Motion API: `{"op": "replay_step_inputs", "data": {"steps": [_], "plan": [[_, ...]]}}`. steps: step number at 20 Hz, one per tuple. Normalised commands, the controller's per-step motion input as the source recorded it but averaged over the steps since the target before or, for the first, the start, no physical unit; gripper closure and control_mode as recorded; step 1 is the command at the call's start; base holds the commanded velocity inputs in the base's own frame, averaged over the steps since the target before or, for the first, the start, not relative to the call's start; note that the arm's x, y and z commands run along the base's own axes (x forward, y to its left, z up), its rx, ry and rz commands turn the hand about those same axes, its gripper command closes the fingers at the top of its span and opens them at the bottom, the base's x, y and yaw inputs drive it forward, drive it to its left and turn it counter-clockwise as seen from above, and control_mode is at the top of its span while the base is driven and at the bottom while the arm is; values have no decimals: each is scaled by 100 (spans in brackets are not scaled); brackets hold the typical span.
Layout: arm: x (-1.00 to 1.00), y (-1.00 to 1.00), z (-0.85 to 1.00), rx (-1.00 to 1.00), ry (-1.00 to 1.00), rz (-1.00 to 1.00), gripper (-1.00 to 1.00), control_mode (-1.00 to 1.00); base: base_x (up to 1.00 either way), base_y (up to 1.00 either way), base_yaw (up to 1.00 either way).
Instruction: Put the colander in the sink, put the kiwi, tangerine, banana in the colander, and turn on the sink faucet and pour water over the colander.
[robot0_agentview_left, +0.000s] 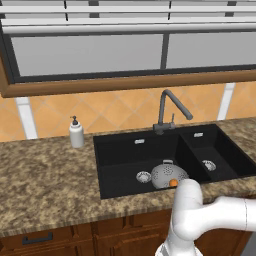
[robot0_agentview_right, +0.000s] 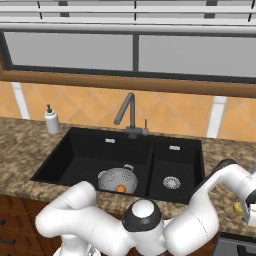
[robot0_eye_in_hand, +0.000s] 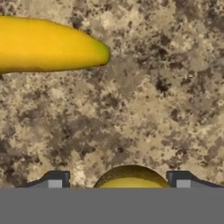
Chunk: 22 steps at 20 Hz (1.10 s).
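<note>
The grey colander (robot0_agentview_left: 165, 175) (robot0_agentview_right: 112, 180) sits in the large basin of the black sink (robot0_agentview_left: 125, 137) (robot0_agentview_right: 90, 145), with the orange tangerine (robot0_agentview_left: 173, 183) (robot0_agentview_right: 120, 188) inside it. In the hand view my gripper (robot0_eye_in_hand: 118, 179) hangs over the speckled counter to the right of the sink. Its jaws are open and straddle the kiwi (robot0_eye_in_hand: 131, 177), a brownish-green round; the right tip is at its edge and the left tip stands a little apart. The yellow banana (robot0_eye_in_hand: 48, 43) lies on the counter just beyond. The dark faucet (robot0_agentview_left: 167, 112) (robot0_agentview_right: 127, 112) stands behind the basin divider, and no water shows.
A white soap dispenser (robot0_agentview_left: 76, 134) (robot0_agentview_right: 51, 121) stands on the counter left of the sink. The smaller basin (robot0_agentview_left: 210, 160) (robot0_agentview_right: 172, 175) holds just its silver drain. A tiled wall and window run behind. My arm bends low across the counter's front edge.
</note>
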Motion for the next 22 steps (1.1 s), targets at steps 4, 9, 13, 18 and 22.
{"op": "replay_step_inputs", "data": {"steps": [4, 9, 13, 18, 22], "plan": [[-14, 6, -19, -2, -21, -1, 100, -100, 0, 0, 0], [-32, 34, 22, 12, 3, 9, 100, -100, 0, 0, 0], [-30, 69, 30, -9, 0, 47, 100, -100, 0, 0, 0], [-1, 93, 30, -24, -1, 47, 100, -100, 0, 0, 0], [-3, 100, 5, -22, -22, 32, 100, -100, 0, 0, 0]]}}
